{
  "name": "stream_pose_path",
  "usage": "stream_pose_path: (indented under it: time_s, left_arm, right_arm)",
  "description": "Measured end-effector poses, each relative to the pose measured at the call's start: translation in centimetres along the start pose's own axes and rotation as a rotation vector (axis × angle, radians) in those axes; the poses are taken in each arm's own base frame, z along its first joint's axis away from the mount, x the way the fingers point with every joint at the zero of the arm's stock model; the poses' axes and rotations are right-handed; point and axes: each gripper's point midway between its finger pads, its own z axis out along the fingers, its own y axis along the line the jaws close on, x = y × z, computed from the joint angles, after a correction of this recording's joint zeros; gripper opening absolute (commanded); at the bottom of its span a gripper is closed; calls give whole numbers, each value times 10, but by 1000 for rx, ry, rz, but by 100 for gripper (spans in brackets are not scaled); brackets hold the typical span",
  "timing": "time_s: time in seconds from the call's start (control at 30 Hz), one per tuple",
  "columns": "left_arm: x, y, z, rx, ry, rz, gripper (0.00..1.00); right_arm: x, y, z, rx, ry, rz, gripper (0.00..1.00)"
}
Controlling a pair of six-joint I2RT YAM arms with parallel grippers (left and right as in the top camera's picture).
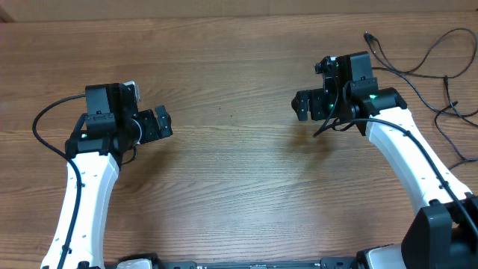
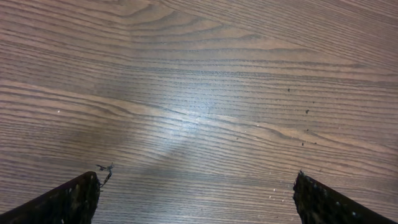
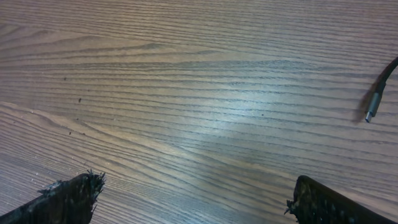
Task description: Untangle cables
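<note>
wooden table (image 1: 239, 194), cables (image 1: 407, 72) strung diagonally, far right

Thin black cables (image 1: 418, 67), one silver-tipped, lie on a brown wood-grain table (image 1: 239, 187) beside white-and-black arms (image 1: 403, 149).

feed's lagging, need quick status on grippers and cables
Left gripper and right gripper open, empty. Thin black flexible cables spread loose far right, untouched. Nothing in the way.
</note>
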Motion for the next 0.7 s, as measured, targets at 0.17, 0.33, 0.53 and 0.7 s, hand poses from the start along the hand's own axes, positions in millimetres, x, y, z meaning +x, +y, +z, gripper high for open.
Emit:
stream_pose_path:
  time_s: [0.17, 0.33, 0.53, 0.7]
  left_arm:
    - [0, 0, 0, 0, 0, 0, 100]
    - [0, 0, -1, 1, -3, 1, 99]
    - [-18, -7, -18, 20, -100, 19, 99]
    - [-59, -31, -48, 76, -341, 86, 99]
  right_arm:
    - [0, 0, 0, 0, 0, 0, 100]
    - [0, 0, 0, 0, -1, -1, 100]
    - [0, 0, 0, 0, 0, 0, 100]
    - [0, 0, 0, 0, 0, 0, 100]
